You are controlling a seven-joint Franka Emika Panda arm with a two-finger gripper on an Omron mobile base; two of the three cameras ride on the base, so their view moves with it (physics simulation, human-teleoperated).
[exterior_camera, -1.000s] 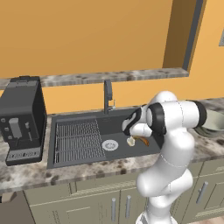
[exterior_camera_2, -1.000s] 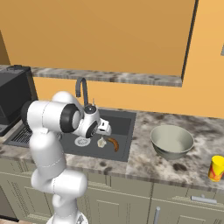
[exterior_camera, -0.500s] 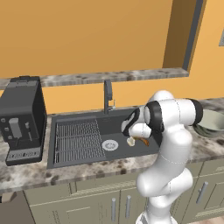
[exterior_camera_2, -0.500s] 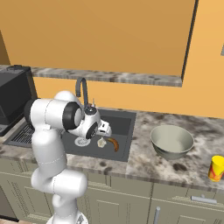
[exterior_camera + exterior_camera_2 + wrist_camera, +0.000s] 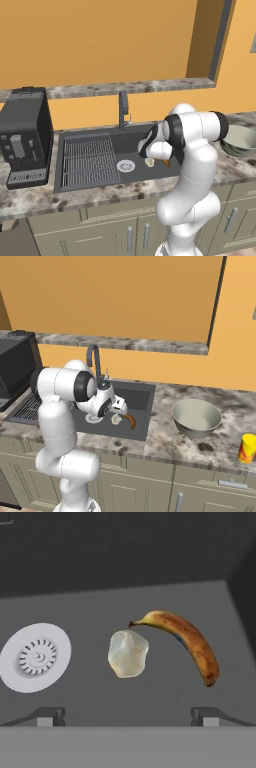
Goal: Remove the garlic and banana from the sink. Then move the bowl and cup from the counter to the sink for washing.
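Observation:
The whitish garlic [image 5: 128, 653] lies on the dark sink floor [image 5: 150, 707], and the orange-yellow banana [image 5: 187, 642] curves just to its right. My gripper [image 5: 127, 717] hangs open above the garlic, one fingertip on each side, with nothing between them. In the right base view the gripper [image 5: 120, 406] hovers over the garlic [image 5: 116, 419] and banana [image 5: 130, 420] inside the sink [image 5: 142, 393]. The grey bowl [image 5: 196, 417] and the yellow cup [image 5: 247, 448] stand on the counter to the right. In the left base view the garlic [image 5: 149, 162] peeks out below the gripper [image 5: 145, 150].
A round silver drain [image 5: 35, 657] sits left of the garlic. The dark faucet [image 5: 123, 107] rises behind the basin, whose left part holds a ribbed rack [image 5: 87, 157]. A black coffee machine [image 5: 25, 135] stands on the counter at far left. The sink's right wall is close to the banana.
The hand has eased slightly lower over the garlic. Its jaws stay open and nothing in the sink has moved.

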